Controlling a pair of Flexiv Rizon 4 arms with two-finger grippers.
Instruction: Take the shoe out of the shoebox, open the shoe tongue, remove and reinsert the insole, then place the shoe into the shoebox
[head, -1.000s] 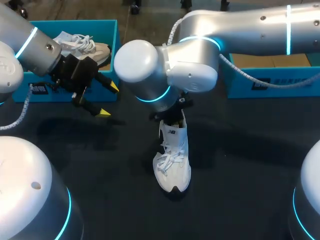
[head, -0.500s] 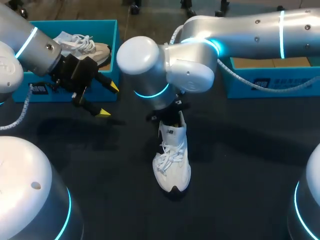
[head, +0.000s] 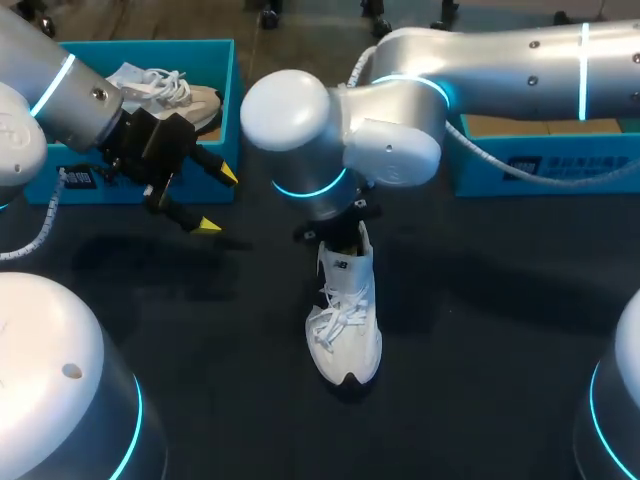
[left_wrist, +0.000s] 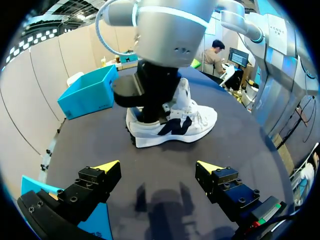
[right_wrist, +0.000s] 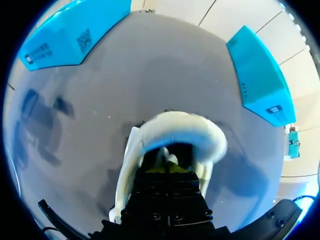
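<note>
Shoe (head: 345, 322) upright on worktop (head: 480, 330), centre, toe near. Right pincer (head: 339, 237) sunk into heel opening, likely after insole; together. Left pincer (head: 218, 200) apart, empty, hovering left beside shoebox (head: 150, 46), probably ready to steady shoe.

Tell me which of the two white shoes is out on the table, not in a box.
The shoe in the middle, standing on the dark table under the right arm. The other shoe lies inside the blue box at the far left.
</note>
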